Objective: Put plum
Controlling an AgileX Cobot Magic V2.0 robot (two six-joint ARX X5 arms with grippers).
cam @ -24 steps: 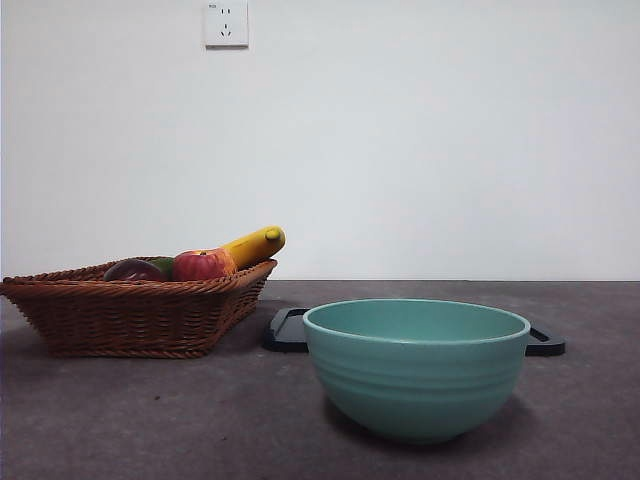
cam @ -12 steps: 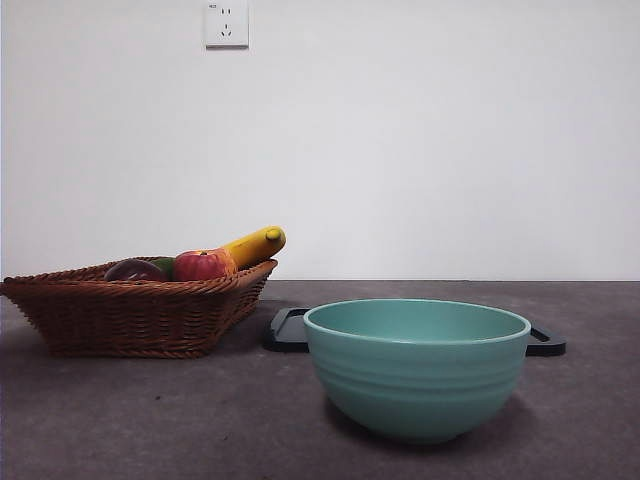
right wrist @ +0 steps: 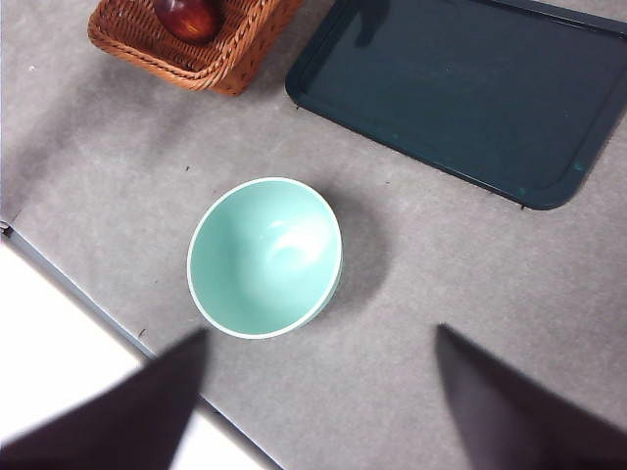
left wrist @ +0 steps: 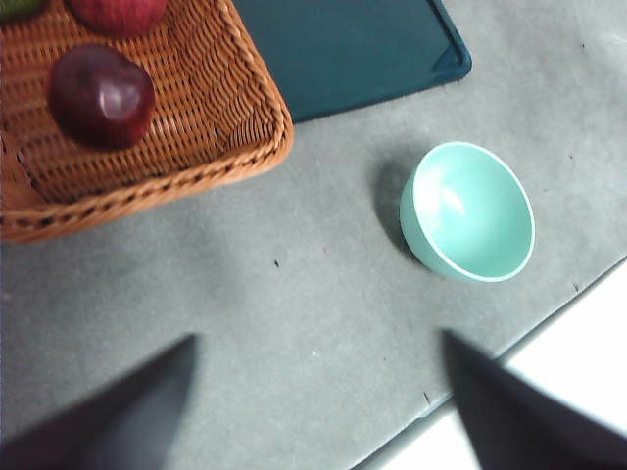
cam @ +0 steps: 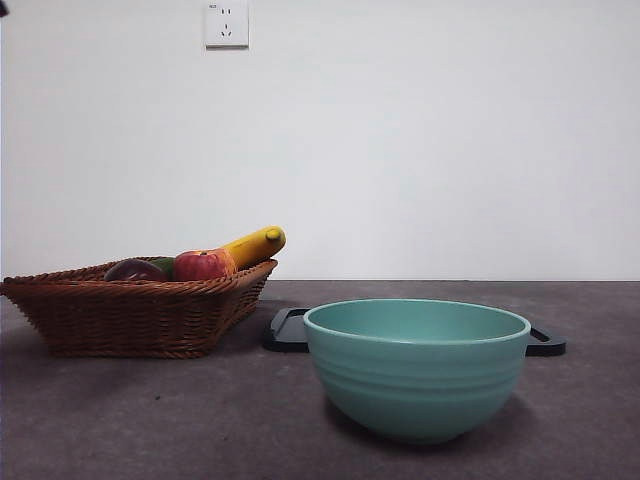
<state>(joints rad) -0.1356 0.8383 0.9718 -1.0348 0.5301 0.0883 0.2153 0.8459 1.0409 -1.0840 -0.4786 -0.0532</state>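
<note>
In basket: plum sits round, no clear long axis | L pincer + R pincer released, empty

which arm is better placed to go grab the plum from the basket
Probably the left. The left claw is open and looks down with the plum large in the wicker basket. The right claw, also open, hangs over the teal bowl, with the basket farther off.

Front view, top left corner: a small black tip of an arm now shows at the picture's edge, where a second ago and half a second ago only white wall appeared.
Which arm: cannot tell.
</note>
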